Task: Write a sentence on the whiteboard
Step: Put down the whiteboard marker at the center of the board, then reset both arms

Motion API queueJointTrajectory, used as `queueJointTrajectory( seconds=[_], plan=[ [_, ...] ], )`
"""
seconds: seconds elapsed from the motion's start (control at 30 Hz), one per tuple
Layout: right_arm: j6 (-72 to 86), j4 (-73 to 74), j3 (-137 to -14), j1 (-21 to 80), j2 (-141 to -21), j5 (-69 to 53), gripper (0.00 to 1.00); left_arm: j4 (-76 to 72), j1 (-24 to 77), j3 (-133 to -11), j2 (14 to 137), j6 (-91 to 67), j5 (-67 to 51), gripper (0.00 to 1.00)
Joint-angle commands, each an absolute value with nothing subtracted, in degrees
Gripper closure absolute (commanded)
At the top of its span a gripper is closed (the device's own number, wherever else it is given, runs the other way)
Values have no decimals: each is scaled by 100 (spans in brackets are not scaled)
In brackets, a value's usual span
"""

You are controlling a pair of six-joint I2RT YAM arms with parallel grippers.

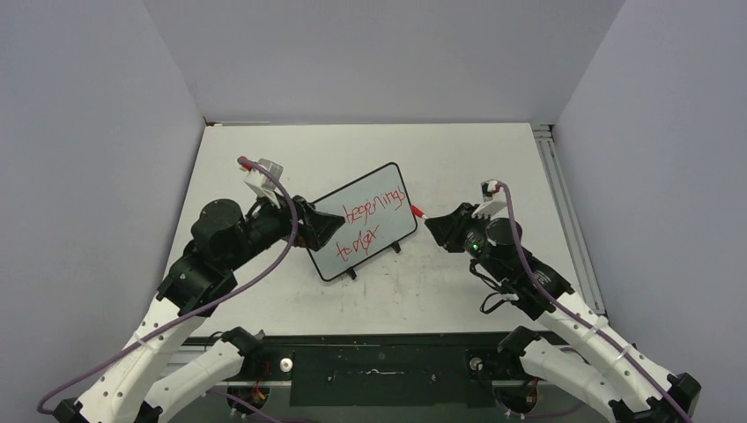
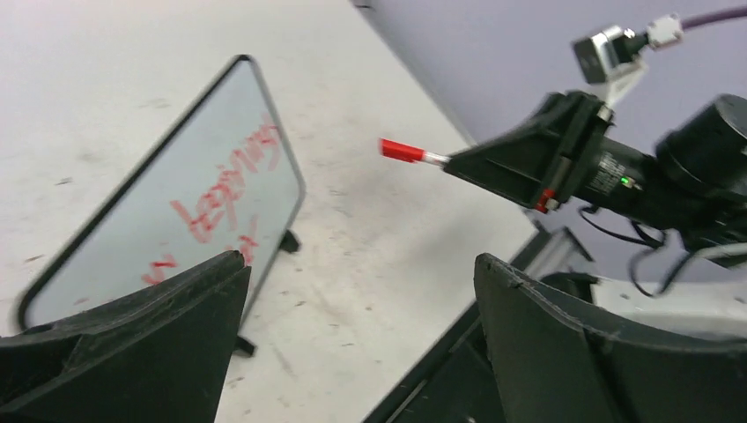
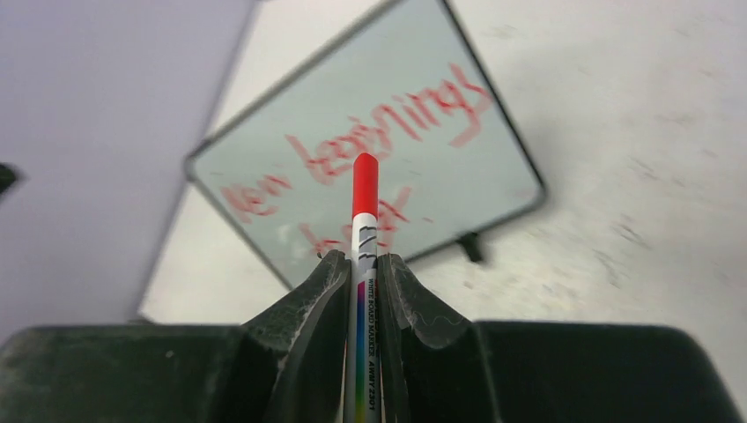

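Top view: the whiteboard point(image 1: 388, 231) stands tilted on its small feet on the surface point(image 1: 440, 150), with the sentence point(image 1: 374, 207) in red across two lines. The left pincer point(image 1: 328, 231) sits at the whiteboard's left edge and covers the start of the lettering. The right pincer point(image 1: 436, 223), just right of the whiteboard, pinches a marker point(image 1: 417, 211) whose red end points at the whiteboard without touching it.

Left wrist view: the left pincer point(image 2: 359, 264) is spread wide with nothing between its fingers, and the whiteboard is off to its left. The writing looks finished, so the job is probably to back away. Draw straight back from that edge so the whiteboard is not tipped or dragged. Motion blur makes the words unreadable here.

Right wrist view: the fingers press tight on the marker point(image 3: 364, 189). Keep its end clear of the whiteboard so the ink is not smeared. The marker hides part of the lower line, and I cannot tell whether the red end is a cap or a tip.
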State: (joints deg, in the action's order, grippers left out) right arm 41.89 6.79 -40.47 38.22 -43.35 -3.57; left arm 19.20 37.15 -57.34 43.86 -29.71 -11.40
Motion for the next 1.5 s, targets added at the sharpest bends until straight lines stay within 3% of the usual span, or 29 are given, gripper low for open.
queueJointTrajectory(
  seconds=[0.0,0.27,0.47,0.67,0.8,1.47],
  plan=[
    [3831,2314,-3922,3775,-4295,1545,94,2974,2914,-5892,4292,-2060,-558,3],
    [3803,1470,-3037,3337,-4633,1631,93,2971,1074,-5022,4004,-1667,-254,4],
    [3788,525,-2372,2568,-5073,1027,93,2605,932,-4301,3635,-1650,766,4],
    [3773,158,-2208,2376,-5544,963,93,2459,900,-4171,3429,-1732,803,4],
    [3815,165,-2182,2306,-5735,984,88,2543,904,-4148,3401,-1725,860,4],
    [3366,1386,-3037,2201,-4996,1518,4,2426,902,-4172,3046,-1812,1015,4]
  ],
)
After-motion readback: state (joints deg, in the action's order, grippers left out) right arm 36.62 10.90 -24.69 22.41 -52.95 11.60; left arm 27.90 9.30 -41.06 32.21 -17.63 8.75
